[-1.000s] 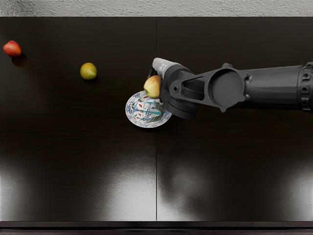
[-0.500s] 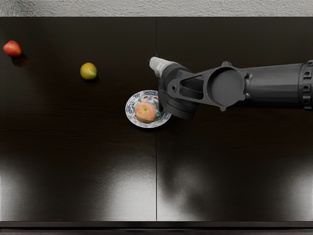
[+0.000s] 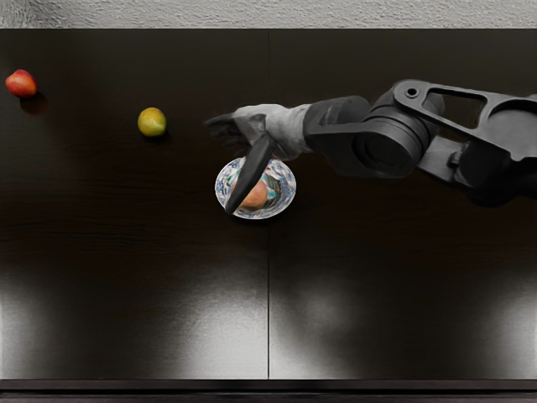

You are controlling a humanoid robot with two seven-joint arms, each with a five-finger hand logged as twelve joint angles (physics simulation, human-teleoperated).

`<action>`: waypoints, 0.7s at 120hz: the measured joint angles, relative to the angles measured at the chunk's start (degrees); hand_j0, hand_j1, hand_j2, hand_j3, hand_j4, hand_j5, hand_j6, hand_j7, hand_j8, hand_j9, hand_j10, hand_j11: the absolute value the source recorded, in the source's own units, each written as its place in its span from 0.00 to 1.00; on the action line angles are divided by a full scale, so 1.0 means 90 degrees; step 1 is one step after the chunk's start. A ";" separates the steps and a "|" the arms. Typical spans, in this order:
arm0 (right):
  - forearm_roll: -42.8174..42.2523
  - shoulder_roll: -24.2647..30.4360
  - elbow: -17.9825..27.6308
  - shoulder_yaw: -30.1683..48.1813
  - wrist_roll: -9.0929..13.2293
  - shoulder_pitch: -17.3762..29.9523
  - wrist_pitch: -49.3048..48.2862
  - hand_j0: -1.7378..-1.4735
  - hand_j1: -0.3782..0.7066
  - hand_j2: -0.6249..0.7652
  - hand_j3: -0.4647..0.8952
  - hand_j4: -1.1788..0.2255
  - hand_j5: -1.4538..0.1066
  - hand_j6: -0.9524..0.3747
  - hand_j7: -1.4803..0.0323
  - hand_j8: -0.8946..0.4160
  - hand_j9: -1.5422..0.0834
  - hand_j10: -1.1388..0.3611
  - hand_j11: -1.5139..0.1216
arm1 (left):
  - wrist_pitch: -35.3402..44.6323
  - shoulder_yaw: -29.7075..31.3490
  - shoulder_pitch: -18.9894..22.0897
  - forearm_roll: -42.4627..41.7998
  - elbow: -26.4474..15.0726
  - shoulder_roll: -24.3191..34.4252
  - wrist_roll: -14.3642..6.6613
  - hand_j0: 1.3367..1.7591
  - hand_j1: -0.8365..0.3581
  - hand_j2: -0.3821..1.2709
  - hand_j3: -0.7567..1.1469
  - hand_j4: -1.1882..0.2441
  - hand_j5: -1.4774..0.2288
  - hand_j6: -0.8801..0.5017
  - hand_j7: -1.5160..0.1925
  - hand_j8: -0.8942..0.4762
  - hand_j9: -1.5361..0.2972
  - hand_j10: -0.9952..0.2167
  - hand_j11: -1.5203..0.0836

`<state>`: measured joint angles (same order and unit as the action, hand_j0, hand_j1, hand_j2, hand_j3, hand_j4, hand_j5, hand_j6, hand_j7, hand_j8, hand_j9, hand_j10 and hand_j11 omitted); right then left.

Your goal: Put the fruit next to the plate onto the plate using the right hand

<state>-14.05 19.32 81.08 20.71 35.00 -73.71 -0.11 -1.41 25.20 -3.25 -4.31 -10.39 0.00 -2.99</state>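
Dark table (image 3: 377, 277) fills view. My right arm (image 3: 403, 134) enters from 3 o'clock edge, reaches toward centre. My right hand (image 3: 264, 128) hangs at plate's 12 o'clock, fingers (image 3: 247, 172) spread, gripping nothing; one dark finger slants down across plate toward its 7 o'clock rim. Patterned plate (image 3: 285, 183) sits near table centre. Orange-red fruit (image 3: 258, 196) lies on plate, partly hidden behind that finger. Yellow-green fruit (image 3: 152, 122) at plate's 10 o'clock, well apart. Red fruit (image 3: 21, 83) farther out, same direction, near left edge.
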 joint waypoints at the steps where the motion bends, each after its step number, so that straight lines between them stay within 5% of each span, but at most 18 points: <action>1: 0.0082 0.0021 -0.0031 0.0086 0.0000 0.0068 -0.0167 0.30 0.06 0.45 0.34 0.81 0.90 0.69 0.95 0.66 0.92 0.74 0.90 | 0.0000 0.0000 0.0000 0.0000 0.0000 0.0000 0.0000 0.76 0.76 0.26 0.40 0.67 0.69 0.47 0.71 0.48 0.67 0.63 0.76; 31: 0.2813 0.0789 -0.0675 0.0884 0.0000 0.1000 -0.3336 0.30 0.06 0.45 0.34 0.82 0.90 0.69 0.95 0.66 0.92 0.74 0.90 | 0.0000 0.0001 0.0004 0.0000 -0.0002 0.0000 0.0000 0.76 0.76 0.26 0.40 0.67 0.69 0.47 0.71 0.48 0.67 0.63 0.76; 50: 0.4210 0.1140 -0.0775 0.0909 0.0000 0.1545 -0.3759 0.30 0.06 0.45 0.34 0.82 0.91 0.69 0.95 0.66 0.92 0.74 0.90 | 0.0000 0.0012 0.0019 0.0000 -0.0015 0.0000 0.0000 0.76 0.76 0.26 0.40 0.67 0.69 0.47 0.71 0.48 0.67 0.63 0.76; 84: 0.4932 0.2537 -0.0528 0.0905 0.0000 0.1771 -0.3870 0.30 0.06 0.45 0.34 0.82 0.91 0.70 0.95 0.66 0.92 0.74 0.90 | 0.0000 -0.0002 0.0020 0.0000 -0.0045 0.0000 0.0000 0.76 0.76 0.26 0.40 0.67 0.69 0.47 0.71 0.48 0.67 0.63 0.76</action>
<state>30.34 42.16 76.33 28.85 35.00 -57.77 -34.94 -1.41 25.18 -3.08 -4.30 -10.79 0.00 -2.99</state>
